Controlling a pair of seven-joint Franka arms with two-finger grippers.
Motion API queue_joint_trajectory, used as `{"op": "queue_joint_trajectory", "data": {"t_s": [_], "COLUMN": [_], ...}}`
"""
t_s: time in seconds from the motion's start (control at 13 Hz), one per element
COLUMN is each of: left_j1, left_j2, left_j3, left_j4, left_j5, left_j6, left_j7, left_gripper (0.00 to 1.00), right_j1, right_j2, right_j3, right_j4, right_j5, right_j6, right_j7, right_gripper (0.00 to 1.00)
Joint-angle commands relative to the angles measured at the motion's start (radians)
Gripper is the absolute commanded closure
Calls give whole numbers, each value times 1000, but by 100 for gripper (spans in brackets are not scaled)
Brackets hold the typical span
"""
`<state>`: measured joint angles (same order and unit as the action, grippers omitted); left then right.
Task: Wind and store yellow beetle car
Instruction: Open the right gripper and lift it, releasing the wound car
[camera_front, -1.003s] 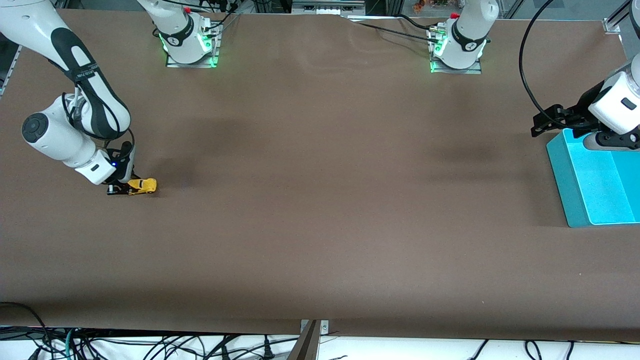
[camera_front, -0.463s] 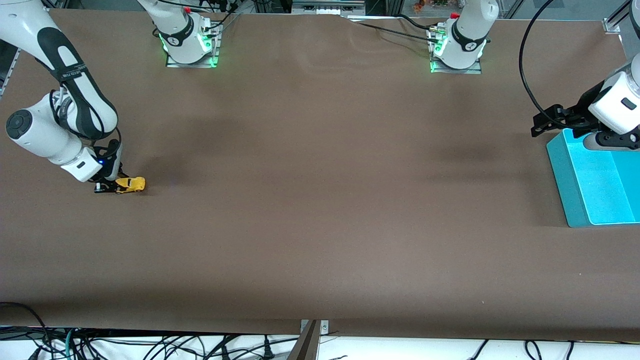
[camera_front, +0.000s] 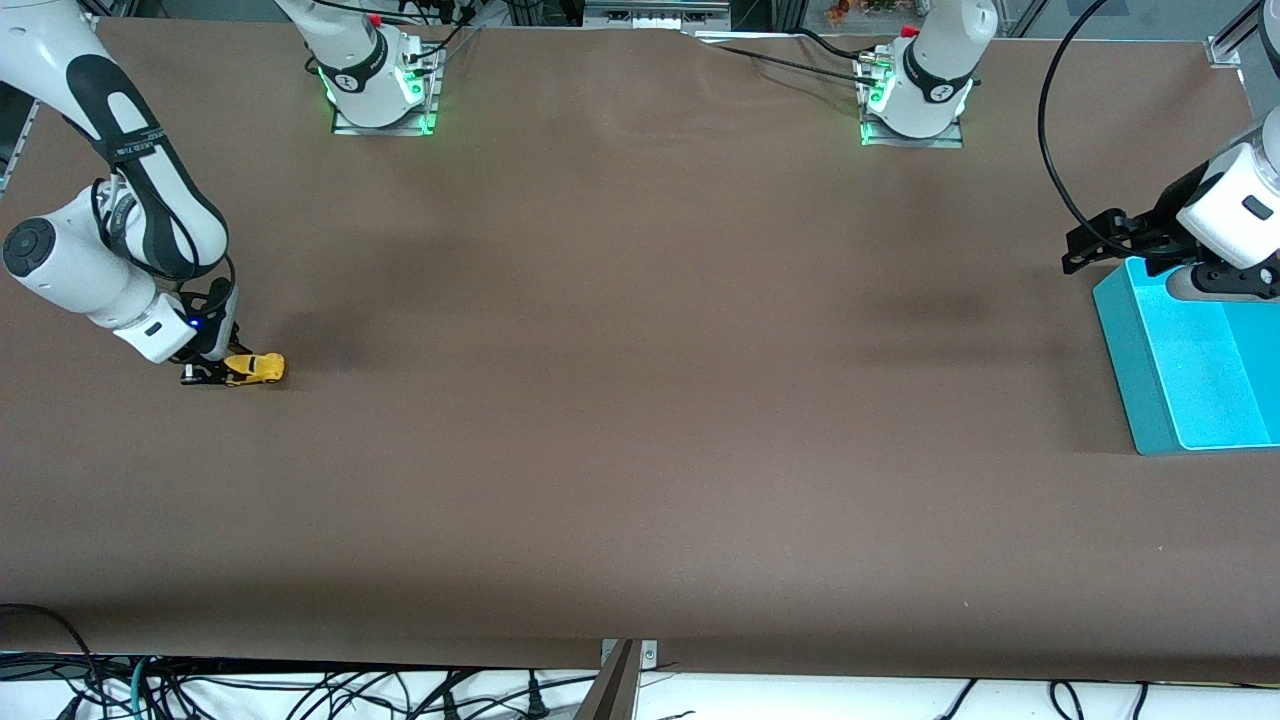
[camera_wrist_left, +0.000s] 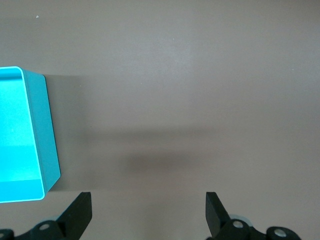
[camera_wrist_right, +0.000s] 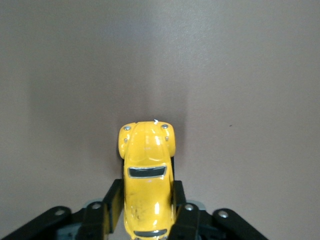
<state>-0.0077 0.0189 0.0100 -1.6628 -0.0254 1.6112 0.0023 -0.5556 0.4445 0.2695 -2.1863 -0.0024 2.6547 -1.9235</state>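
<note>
Brown desk (camera_front: 640, 420), bare across its middle, with everything at the two ends. At the right arm's end: yellow beetle car (camera_front: 254, 368), wheels on the desk, rear half clamped between the fingers of the right tool (camera_front: 212, 372), rounded nose poking out free. Long axis of the car in line with the tool's reach, as the right wrist view makes plain: yellow beetle car (camera_wrist_right: 146, 180) pointing straight away from the right tool (camera_wrist_right: 145, 212), one black finger tight against each flank. Nose aimed along the desk toward the left arm's end, so any backward drag for winding likely runs toward the right arm's end and a release would likely send it rolling toward the middle. At the left arm's end, well apart from the car: turquoise bin (camera_front: 1190, 370), with the left tool (camera_front: 1095, 240) waiting over its rim, fingers spread wide and holding nothing, seen also as left tool (camera_wrist_left: 147, 212) just beside the bin wall (camera_wrist_left: 44, 135). Right arm by far the nearer to the car; storage lies nearly the whole desk away.
</note>
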Motion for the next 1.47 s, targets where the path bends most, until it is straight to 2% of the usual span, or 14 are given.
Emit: {"op": "queue_joint_trajectory", "data": {"t_s": [0.0,0.39,0.62,0.85,1.16,1.39], "left_j1": [3,3,3,3,3,3], "left_j2": [12,12,12,12,12,12], "left_j3": [-4,-4,-4,-4,-4,-4], "left_j4": [32,32,32,32,32,32], "left_j5": [28,28,28,28,28,28], "left_j6": [-22,-22,-22,-22,-22,-22], "left_j7": [-4,-4,-4,-4,-4,-4], "left_gripper": [0,0,0,0,0,0], "right_j1": [-29,-27,-24,-11,89,146], "right_j2": [42,-6,-64,-142,-271,-326], "right_j3": [17,89,135,180,180,180], "right_j4": [34,149,192,210,252,258], "right_j5": [-13,-25,-76,-80,-76,-83], "right_j6": [-59,-244,-320,-375,-496,-551], "right_j7": [46,152,228,335,642,906], "right_gripper": [0,0,0,0,0,0]}}
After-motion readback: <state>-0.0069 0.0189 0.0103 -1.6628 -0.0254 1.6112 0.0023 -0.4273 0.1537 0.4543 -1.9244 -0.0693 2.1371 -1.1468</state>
